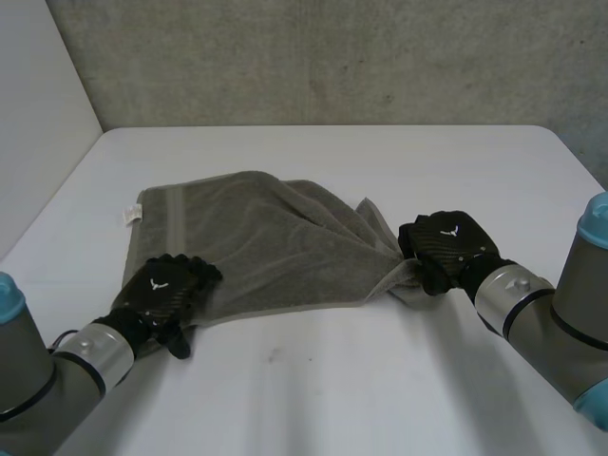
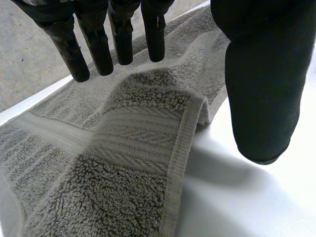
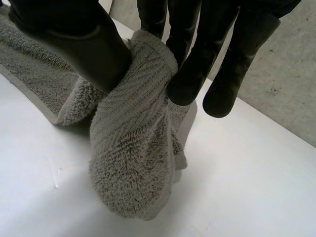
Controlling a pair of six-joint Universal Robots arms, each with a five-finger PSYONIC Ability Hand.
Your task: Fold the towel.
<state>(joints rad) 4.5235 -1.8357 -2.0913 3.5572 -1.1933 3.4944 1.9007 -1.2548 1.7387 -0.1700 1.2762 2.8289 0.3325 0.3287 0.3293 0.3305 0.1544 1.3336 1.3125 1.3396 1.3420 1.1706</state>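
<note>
Grey terry towel (image 1: 266,237) rumpled on the bench (image 1: 332,380), right corner bunched up, pinched by right hand (image 1: 446,249) fingers; left hand (image 1: 169,290) fingers relaxed over the near-left corner.

We see a white, smooth-topped table (image 1: 342,389). Directly on it lies one grey-brown terry towel (image 1: 256,242), spread mostly flat on the robot's left side, while its right end is bunched into folds. A small white tag (image 1: 130,215) sticks out at the towel's far left corner, resting on the tabletop.

Prob. robot lab, bare concrete wall (image 1: 332,66), plain white table (image 1: 380,389)
</note>
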